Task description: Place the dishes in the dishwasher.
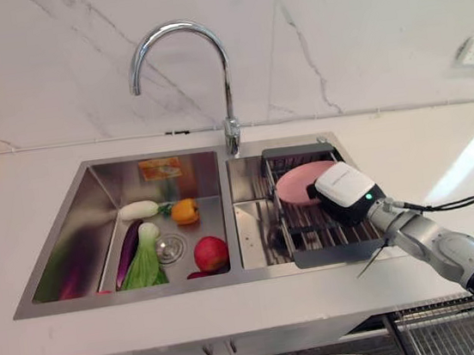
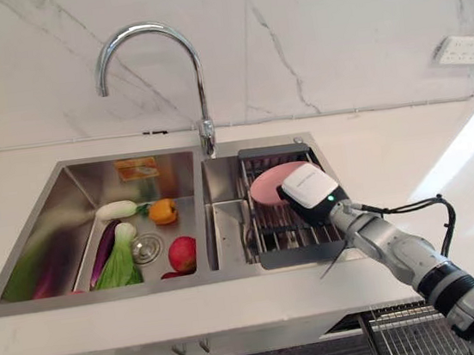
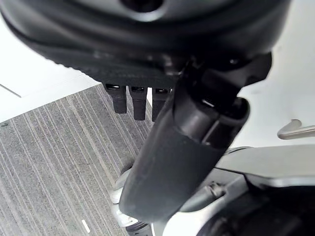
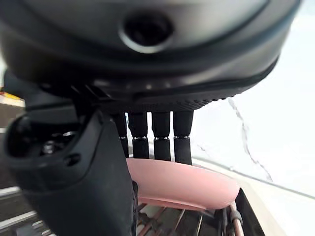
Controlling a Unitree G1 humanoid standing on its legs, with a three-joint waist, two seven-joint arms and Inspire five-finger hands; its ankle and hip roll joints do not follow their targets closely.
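Pink plate (image 1: 297, 184) lies tilted on the dark drying rack (image 1: 326, 234) in the right basin of the steel sink (image 1: 77, 216). The right robot hand (image 4: 147, 140) has its fingers straight over the plate's rim, thumb beside it. The left robot hand (image 3: 142, 101) hangs above grey floor, fingers straight. Vegetables and an apple (image 1: 211, 252) sit in the left basin

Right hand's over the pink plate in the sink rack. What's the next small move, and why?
Probably curl the fingers and thumb onto the pink plate rim. The right hand sits right at it in the drying rack, fingers straight above the rim, not yet gripping.
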